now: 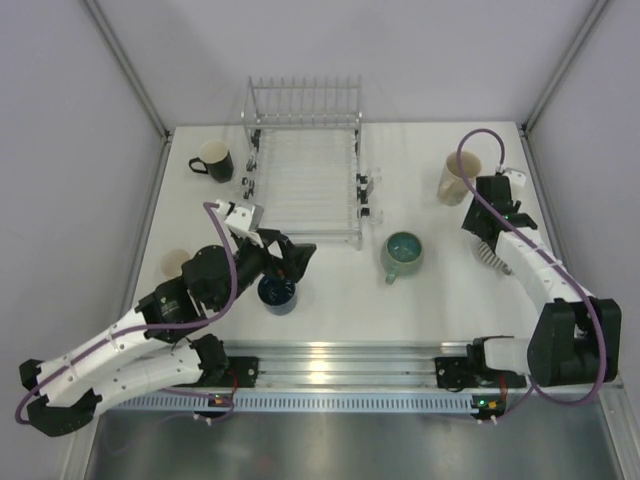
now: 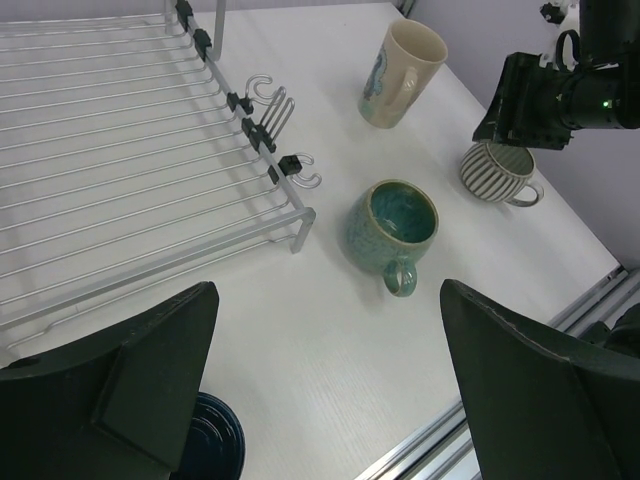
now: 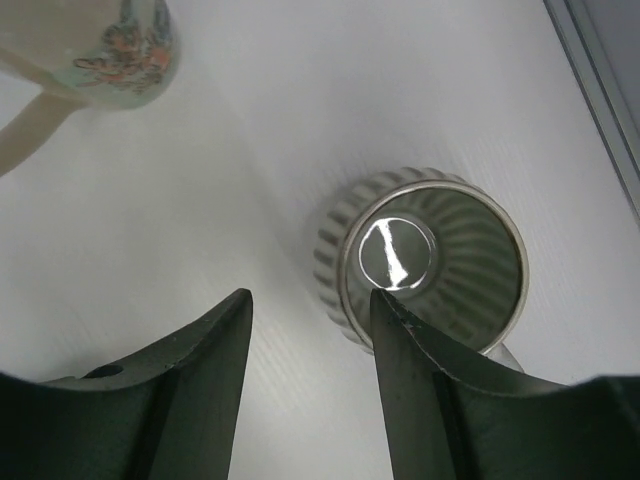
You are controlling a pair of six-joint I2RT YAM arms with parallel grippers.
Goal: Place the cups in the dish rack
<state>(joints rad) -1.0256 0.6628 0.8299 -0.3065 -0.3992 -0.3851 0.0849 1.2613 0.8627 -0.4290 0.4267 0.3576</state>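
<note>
The dish rack (image 1: 300,170) (image 2: 120,150) stands at the back middle with nothing on its wires. My right gripper (image 3: 310,300) (image 1: 486,236) hangs over the ribbed beige cup (image 3: 430,260) (image 2: 497,172); its jaws are partly closed and straddle the cup's near wall, one finger over the mouth, the other outside and clear of it. My left gripper (image 2: 328,290) (image 1: 290,265) is wide open well above the dark blue cup (image 1: 277,293) (image 2: 210,440), holding nothing. The teal-green cup (image 1: 403,255) (image 2: 392,225), the tall cream cup (image 1: 455,178) (image 2: 400,60) and the black cup (image 1: 213,160) stand on the table.
A small yellowish cup (image 1: 178,262) peeks out behind my left arm. Wire hooks (image 2: 270,105) stick out from the rack's right side. A metal rail (image 1: 340,362) runs along the near edge, and the right table edge (image 3: 600,90) lies close to the ribbed cup.
</note>
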